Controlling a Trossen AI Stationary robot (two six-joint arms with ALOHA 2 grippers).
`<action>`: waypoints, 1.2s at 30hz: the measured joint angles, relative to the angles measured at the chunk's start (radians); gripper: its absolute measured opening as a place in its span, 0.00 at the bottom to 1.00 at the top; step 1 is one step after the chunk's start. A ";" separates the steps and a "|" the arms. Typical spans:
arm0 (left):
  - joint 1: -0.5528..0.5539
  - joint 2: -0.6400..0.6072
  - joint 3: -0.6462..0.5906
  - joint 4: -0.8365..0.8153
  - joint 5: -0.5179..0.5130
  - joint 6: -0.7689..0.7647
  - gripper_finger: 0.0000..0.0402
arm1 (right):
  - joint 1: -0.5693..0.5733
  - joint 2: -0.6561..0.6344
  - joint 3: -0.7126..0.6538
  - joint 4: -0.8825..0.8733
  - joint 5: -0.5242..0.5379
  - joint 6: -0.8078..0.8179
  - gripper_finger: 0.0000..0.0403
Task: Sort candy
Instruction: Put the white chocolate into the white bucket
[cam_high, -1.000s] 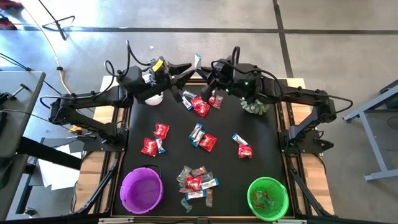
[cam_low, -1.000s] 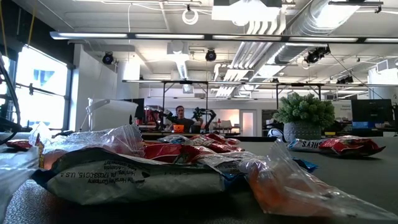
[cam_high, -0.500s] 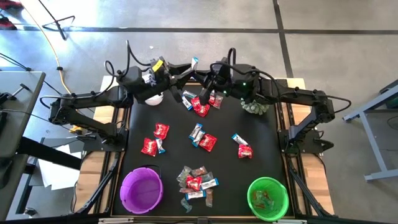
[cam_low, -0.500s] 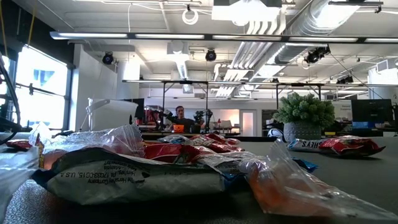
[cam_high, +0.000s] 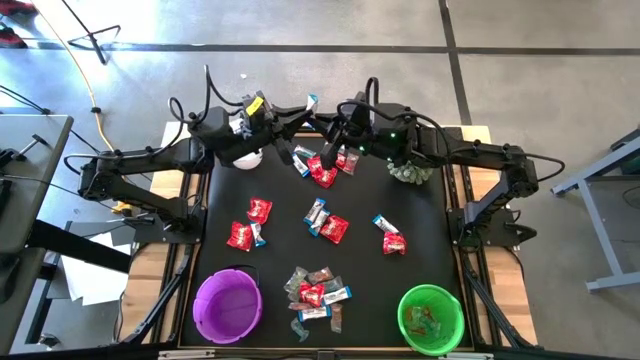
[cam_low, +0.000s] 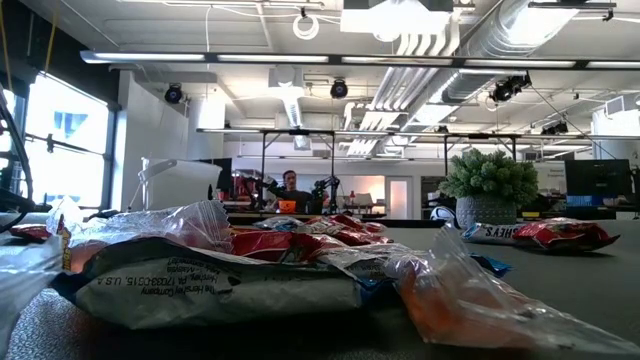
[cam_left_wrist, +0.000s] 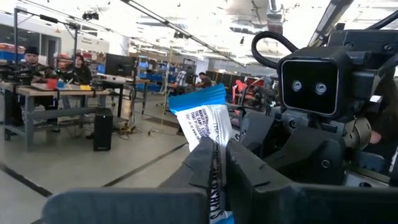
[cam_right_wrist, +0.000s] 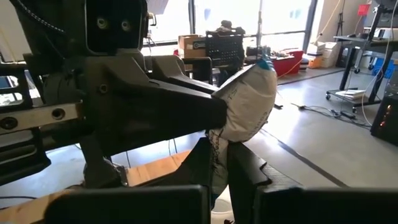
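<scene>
- The blue-and-white mini bar (cam_high: 313, 99), a second ago standing clear above the far edge of the black mat (cam_high: 420, 230) at its middle, has shifted slightly toward the left arm's side and now sits lower against the fingers.
- The left gripper (cam_high: 303, 106) has stayed nearly still near the middle of the far edge.
- The right gripper (cam_high: 326, 152), already holding the bar, has moved it a little toward the left gripper over the past second; its fingers (cam_right_wrist: 208, 155) are now clamped on the bar's wrapper alongside the left gripper's.
- Most of the movement occurred in the first half-second; the last half-second shows only a small further closing-in.
</scene>
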 joint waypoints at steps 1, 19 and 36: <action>0.000 0.000 0.000 0.000 -0.001 0.000 0.02 | 0.000 0.000 0.000 0.000 0.001 -0.001 0.04; 0.000 -0.010 0.000 -0.016 -0.026 0.019 0.00 | 0.001 0.000 0.000 -0.011 0.008 -0.015 0.28; 0.001 -0.130 0.000 -0.249 -0.388 0.211 0.00 | 0.001 -0.002 0.000 -0.240 0.071 -0.012 0.51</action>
